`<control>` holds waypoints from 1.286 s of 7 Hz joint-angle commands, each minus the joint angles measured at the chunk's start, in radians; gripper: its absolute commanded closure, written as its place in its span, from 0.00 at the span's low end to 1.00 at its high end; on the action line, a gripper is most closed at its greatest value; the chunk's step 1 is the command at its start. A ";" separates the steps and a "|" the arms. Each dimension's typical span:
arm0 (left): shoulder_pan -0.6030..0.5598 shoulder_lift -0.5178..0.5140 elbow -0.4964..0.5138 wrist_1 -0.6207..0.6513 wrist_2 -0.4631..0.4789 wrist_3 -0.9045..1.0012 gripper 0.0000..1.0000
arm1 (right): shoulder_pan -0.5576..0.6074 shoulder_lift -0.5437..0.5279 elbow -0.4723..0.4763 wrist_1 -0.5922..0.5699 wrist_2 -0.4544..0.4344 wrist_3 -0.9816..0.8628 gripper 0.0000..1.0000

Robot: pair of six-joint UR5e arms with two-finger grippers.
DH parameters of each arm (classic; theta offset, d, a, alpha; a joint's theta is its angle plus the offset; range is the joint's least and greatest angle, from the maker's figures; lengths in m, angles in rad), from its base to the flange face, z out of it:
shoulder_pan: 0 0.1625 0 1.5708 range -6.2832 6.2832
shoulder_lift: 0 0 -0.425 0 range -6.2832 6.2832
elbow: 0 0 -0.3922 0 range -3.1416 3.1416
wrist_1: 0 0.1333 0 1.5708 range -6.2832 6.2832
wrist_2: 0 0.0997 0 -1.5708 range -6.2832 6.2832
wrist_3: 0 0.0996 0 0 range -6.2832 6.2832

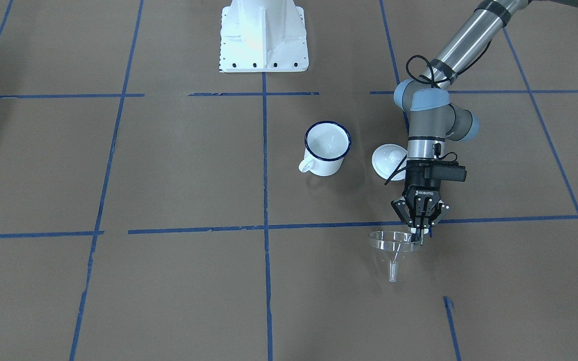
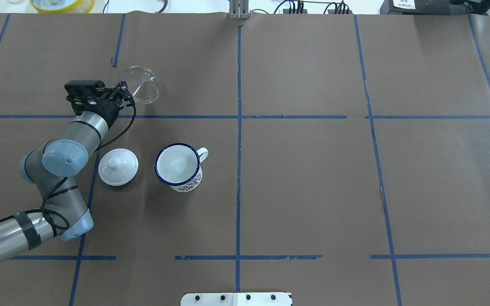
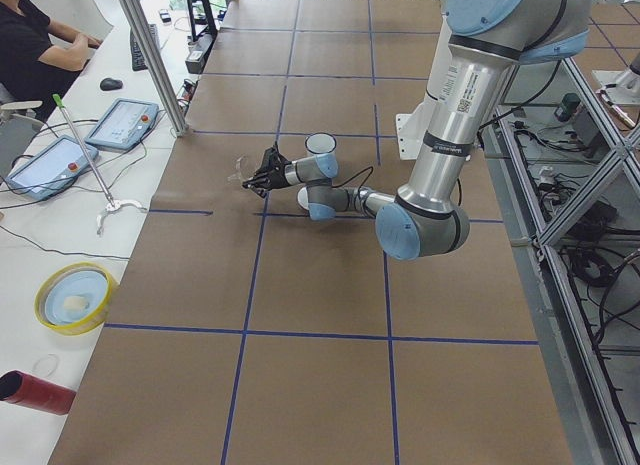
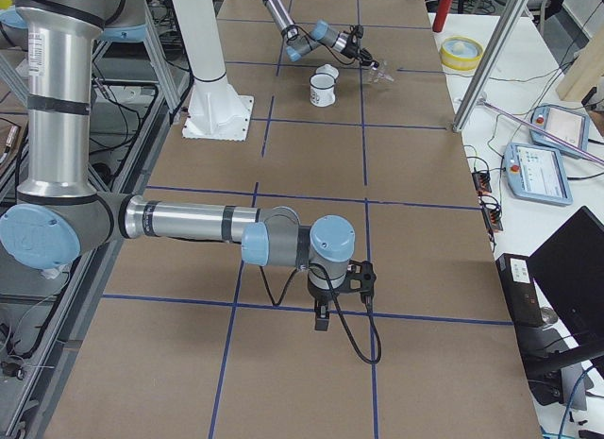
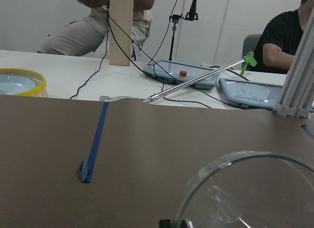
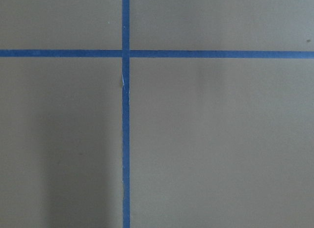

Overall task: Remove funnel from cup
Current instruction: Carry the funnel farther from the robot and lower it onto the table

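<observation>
Left fingers (image 1: 418,229): pinching the funnel (image 1: 392,241) rim, well apart from the cup (image 1: 327,149).
Risk: thin-edge hold may slip; funnel could tip on the table (image 1: 168,281).
Right fingers (image 4: 322,318): open, holding nothing.

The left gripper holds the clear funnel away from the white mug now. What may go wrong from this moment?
1. The left gripper pinches the small clear plastic funnel only at its thin rim, so it may slip or twist out.
2. If released, the cone-shaped funnel may tip and roll on the brown paper table.
3. The left arm lies close to the white round knobbed lid; drawing back might knock it toward the white blue-rimmed enamel mug.
</observation>
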 commanded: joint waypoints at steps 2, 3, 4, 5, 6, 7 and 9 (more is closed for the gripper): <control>-0.008 -0.007 0.013 0.000 -0.017 0.002 1.00 | 0.000 0.000 0.000 0.000 0.000 0.000 0.00; -0.011 -0.010 0.015 0.000 -0.018 0.002 1.00 | 0.000 0.000 0.000 0.000 0.000 0.000 0.00; -0.012 -0.009 0.015 0.000 -0.020 0.002 0.90 | 0.000 0.000 0.000 0.000 0.000 0.000 0.00; -0.012 -0.009 0.019 0.000 -0.026 0.005 0.53 | 0.000 0.000 0.000 0.000 0.000 0.000 0.00; -0.012 -0.009 0.019 0.000 -0.032 0.005 0.31 | 0.000 0.000 0.000 0.000 0.000 0.000 0.00; -0.012 -0.009 0.019 0.000 -0.032 0.006 0.16 | 0.000 0.000 0.000 0.000 0.000 0.000 0.00; -0.014 -0.009 0.019 -0.003 -0.030 0.008 0.00 | 0.000 0.000 0.000 0.000 0.000 0.000 0.00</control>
